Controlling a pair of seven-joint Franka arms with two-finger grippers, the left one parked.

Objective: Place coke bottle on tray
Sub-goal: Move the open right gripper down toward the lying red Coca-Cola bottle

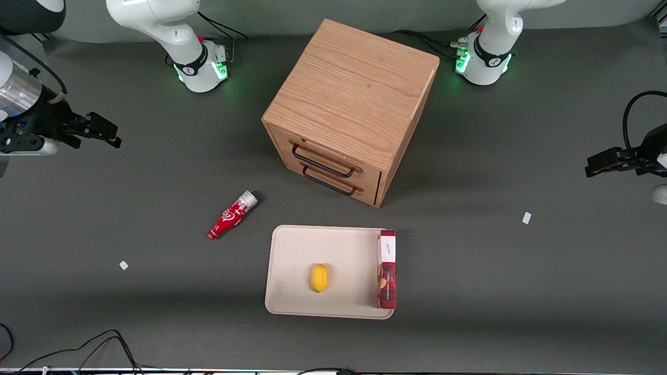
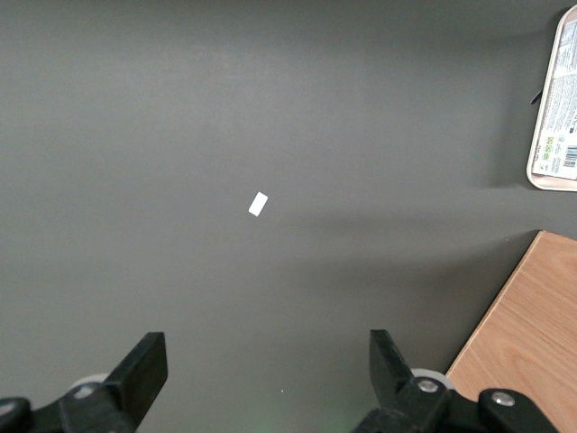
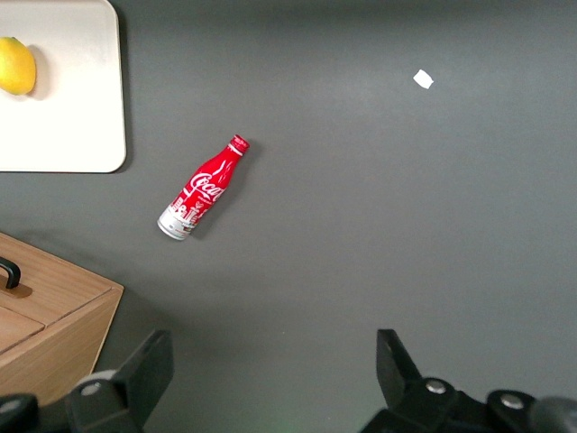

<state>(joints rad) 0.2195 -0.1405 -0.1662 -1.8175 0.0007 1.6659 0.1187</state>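
The coke bottle (image 1: 232, 214) (image 3: 203, 188) lies on its side on the dark table, red with white script and a silver-grey base, its neck pointing toward the front camera. It rests a short way off the cream tray (image 1: 297, 250) (image 3: 63, 117), toward the working arm's end. My gripper (image 1: 107, 133) (image 3: 270, 370) hovers above the table near the working arm's end, well apart from the bottle. It is open, with nothing between its black fingers (image 3: 149, 372).
A yellow lemon (image 1: 319, 277) (image 3: 16, 65) and a red box with a white label (image 1: 387, 268) lie on the tray. A wooden two-drawer cabinet (image 1: 354, 104) (image 3: 45, 325) stands farther from the front camera than the tray. Small white scraps (image 1: 123, 265) (image 3: 423, 79) dot the table.
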